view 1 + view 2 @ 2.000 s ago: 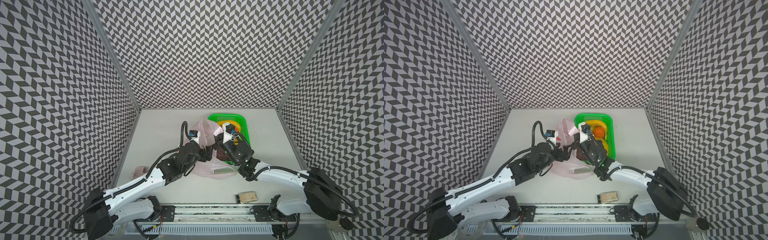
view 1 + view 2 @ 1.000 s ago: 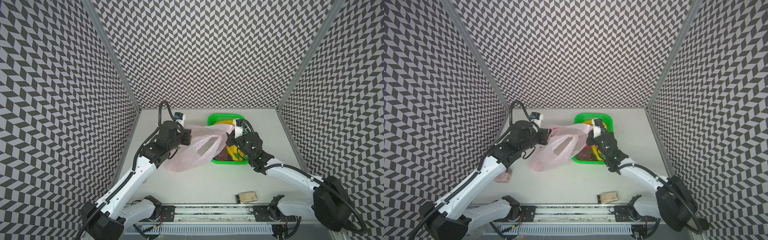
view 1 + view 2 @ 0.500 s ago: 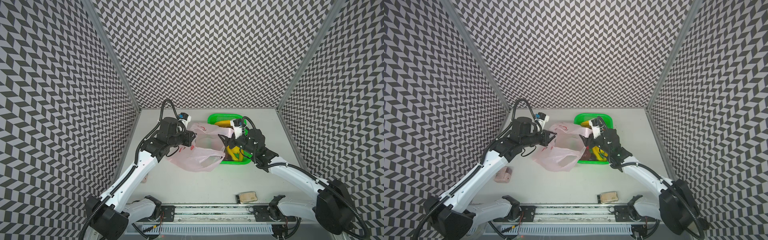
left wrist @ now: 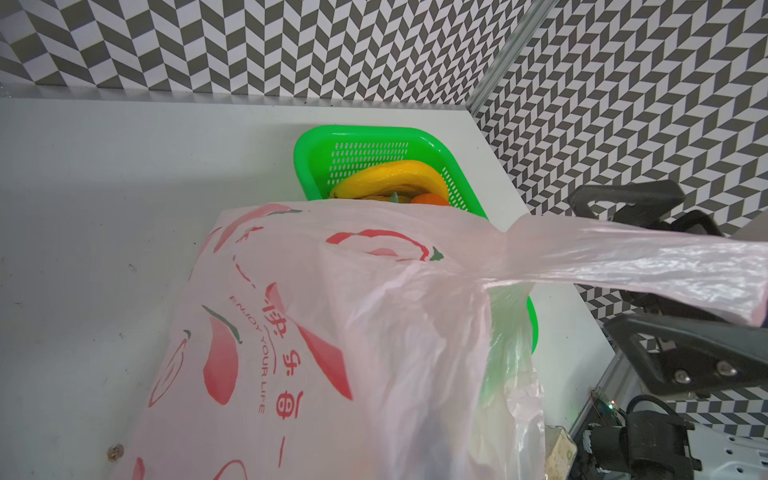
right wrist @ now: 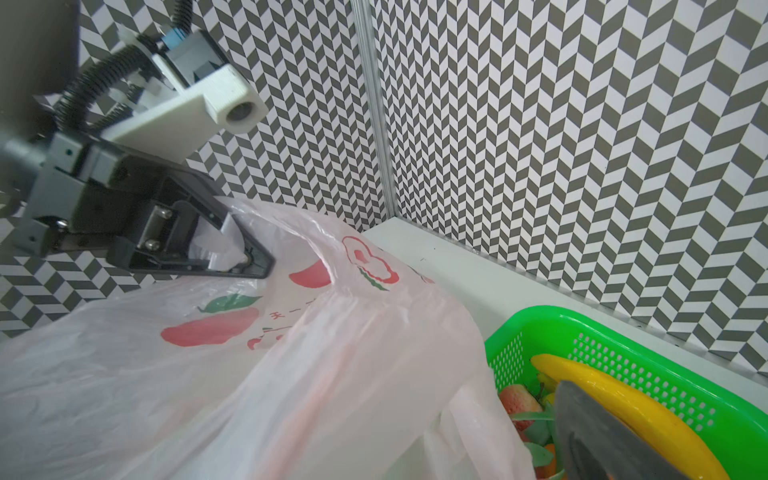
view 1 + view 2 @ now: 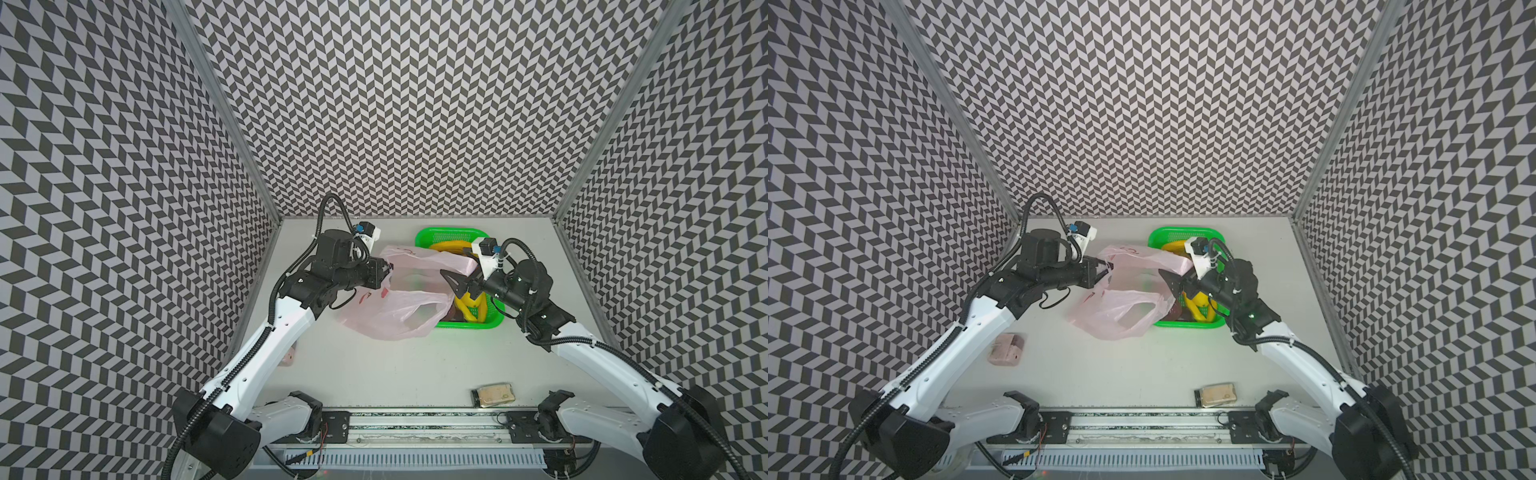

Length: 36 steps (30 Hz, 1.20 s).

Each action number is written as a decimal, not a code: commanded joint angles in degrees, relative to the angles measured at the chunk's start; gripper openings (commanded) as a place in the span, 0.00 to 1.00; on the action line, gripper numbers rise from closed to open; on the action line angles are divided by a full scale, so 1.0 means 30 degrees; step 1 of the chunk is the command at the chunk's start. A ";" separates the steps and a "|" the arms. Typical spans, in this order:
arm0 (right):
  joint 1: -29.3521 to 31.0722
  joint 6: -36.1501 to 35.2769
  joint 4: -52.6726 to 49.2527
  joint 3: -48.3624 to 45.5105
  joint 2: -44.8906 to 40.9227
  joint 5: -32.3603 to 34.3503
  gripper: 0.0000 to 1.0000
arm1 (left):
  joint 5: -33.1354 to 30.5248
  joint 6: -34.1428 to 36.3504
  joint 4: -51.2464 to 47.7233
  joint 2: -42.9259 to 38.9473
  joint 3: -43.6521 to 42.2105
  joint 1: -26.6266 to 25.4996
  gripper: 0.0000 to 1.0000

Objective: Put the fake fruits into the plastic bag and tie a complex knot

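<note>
The pink plastic bag hangs off the table between both arms, with its mouth sagging beside the basket. My left gripper is shut on the bag's upper edge. My right gripper is open, and a bag handle strip runs between its spread fingers. The fake fruits lie in the green basket: a yellow banana, an orange and a strawberry. The bag covers my left jaws in the left wrist view. No knot is in view.
A pink block lies on the table at the left, by my left arm. A tan wrapped packet sits near the front edge. Patterned walls close the table in on three sides, and the basket stands close to the back wall.
My right gripper has opened and let the bag handle go slack. The bag, stretched taut between both grippers a second ago, now sags. My left gripper has closed on the bag.
</note>
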 commanded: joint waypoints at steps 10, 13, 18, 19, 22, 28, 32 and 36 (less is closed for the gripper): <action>-0.2730 0.4039 -0.0351 0.4269 0.3104 -0.2004 0.60 | 0.1671 0.3799 -0.2547 -0.0081 0.1012 0.0385 0.00; -0.3273 0.4942 -0.1381 0.5279 0.4175 -0.2723 0.54 | 0.2971 0.4174 -0.3039 0.0295 0.1177 0.0632 0.00; -0.3799 0.5097 -0.2728 0.5697 0.4706 -0.3393 0.55 | 0.5483 0.2653 -0.1974 0.0712 0.0903 0.1470 0.00; -0.3893 0.5059 -0.2884 0.5672 0.4652 -0.3500 0.58 | 0.6085 0.2119 -0.1767 0.0853 0.0885 0.1688 0.00; -0.4106 0.5059 -0.3082 0.5549 0.4364 -0.3800 0.68 | 0.7620 0.0782 -0.1453 0.1393 0.0870 0.2147 0.00; -0.4256 0.5316 -0.4012 0.5832 0.3360 -0.4885 0.90 | 0.8968 -0.0594 -0.0791 0.2213 0.0228 0.2856 0.00; -0.4272 0.5372 -0.5311 0.6317 0.2540 -0.4584 0.96 | 0.9550 -0.1854 0.1165 0.2086 -0.0585 0.3235 0.00; -0.4345 0.5457 -0.6330 0.6785 0.1786 -0.4486 0.99 | 0.9538 -0.2944 0.2200 0.2000 -0.0871 0.3278 0.00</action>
